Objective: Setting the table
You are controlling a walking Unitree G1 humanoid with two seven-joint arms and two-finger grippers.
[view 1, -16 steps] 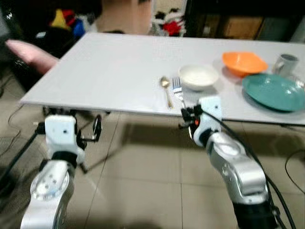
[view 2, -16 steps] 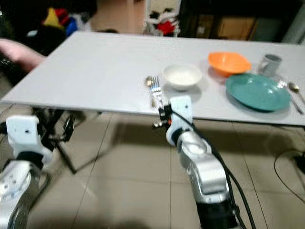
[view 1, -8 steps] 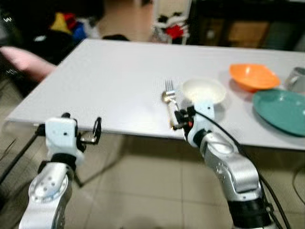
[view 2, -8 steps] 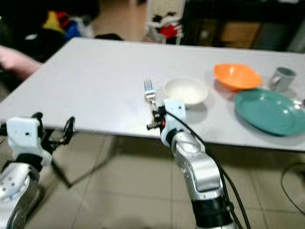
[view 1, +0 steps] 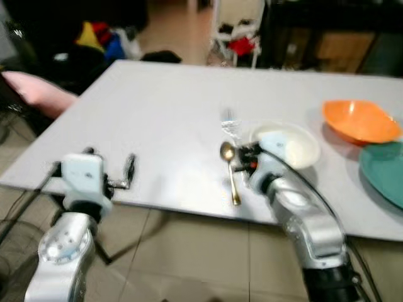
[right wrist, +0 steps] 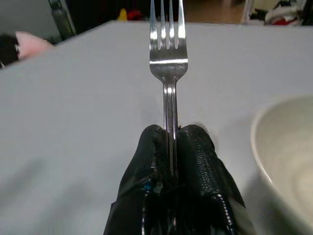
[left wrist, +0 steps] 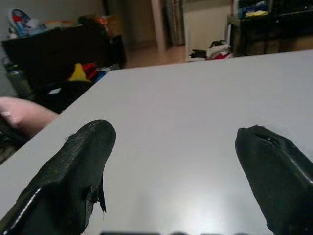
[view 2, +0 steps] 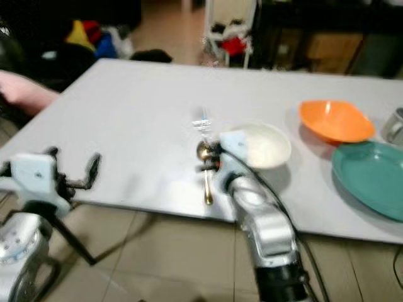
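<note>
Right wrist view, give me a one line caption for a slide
The right gripper pinches a fork by its handle, tines forward over the grey table, beside a white bowl.

The silver fork (right wrist: 168,63) (tines pointing away) is pinched by its handle above the grey table (view 1: 157,119), beside the white bowl (view 1: 293,143).
</note>
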